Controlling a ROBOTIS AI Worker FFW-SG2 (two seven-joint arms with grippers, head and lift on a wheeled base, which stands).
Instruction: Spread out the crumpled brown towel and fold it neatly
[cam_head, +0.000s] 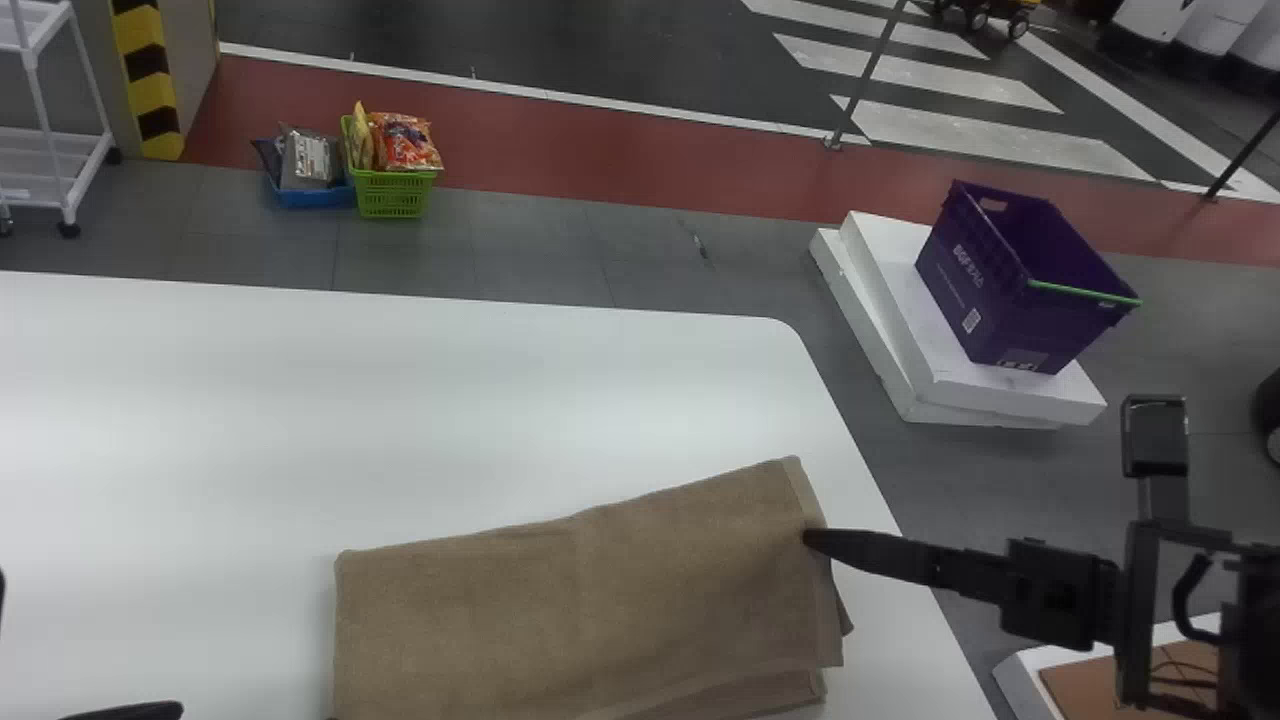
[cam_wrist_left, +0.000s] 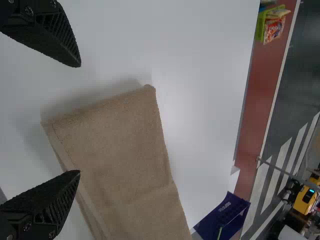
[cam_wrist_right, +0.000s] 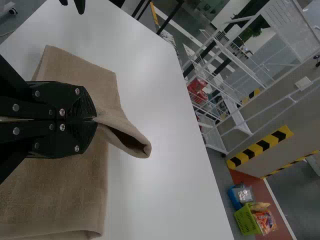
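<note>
Folding step, I judge; brown rectangular cloth towel at six o'clock on white table
My black two-fingered right gripper pinches its three-o'clock end; matching left gripper spread; next, likely lay that down

Towel on table | crate on slabs, right of table | baskets behind, left

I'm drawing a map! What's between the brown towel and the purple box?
From the towel to the purple box, the head view shows the white table, then grey floor, then the white slabs under that box.
</note>
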